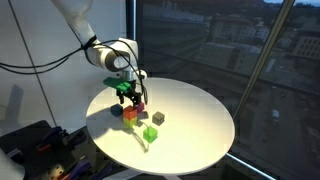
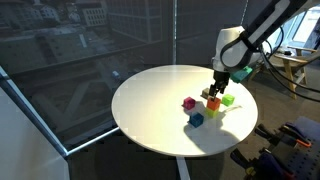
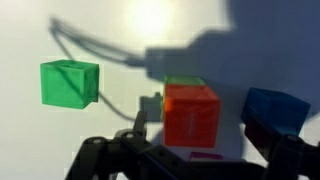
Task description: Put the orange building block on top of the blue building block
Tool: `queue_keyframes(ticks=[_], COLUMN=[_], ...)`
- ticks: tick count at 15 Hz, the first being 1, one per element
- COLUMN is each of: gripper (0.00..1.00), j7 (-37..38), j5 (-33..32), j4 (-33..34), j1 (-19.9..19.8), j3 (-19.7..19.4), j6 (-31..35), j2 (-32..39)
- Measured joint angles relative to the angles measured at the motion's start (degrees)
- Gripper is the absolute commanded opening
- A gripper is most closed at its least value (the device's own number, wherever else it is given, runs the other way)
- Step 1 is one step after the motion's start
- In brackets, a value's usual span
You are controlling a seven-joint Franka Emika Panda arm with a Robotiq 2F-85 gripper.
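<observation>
In the wrist view the orange building block [image 3: 190, 112] sits on a yellow block between my two dark fingers. My gripper [image 3: 200, 128] is open, with a gap showing on each side of the block. The blue building block [image 3: 276, 108] lies just right of the right finger, close to the orange one. In an exterior view the gripper [image 2: 217, 90] hangs low over the orange block [image 2: 212, 102], and the blue block [image 2: 196, 119] lies nearer the table's front. The gripper also shows in the exterior view from the opposite side [image 1: 128, 95].
A green cube [image 3: 68, 83] lies left of the gripper, and a green edge shows behind the orange block. A magenta cube [image 2: 210, 111] and a green cube [image 2: 228, 99] crowd around it, and a yellow cube is under it. All but the orange block lie on the round white table [image 2: 150, 100].
</observation>
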Motion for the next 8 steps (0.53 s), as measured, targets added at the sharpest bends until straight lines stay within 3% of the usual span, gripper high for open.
queue_keyframes(ticks=[8], gripper=[1.0], j7=[0.0], j5=[0.0], j4=[0.1], j1=[-0.1], j3=[-0.3], j6=[3.6], j2=[1.7])
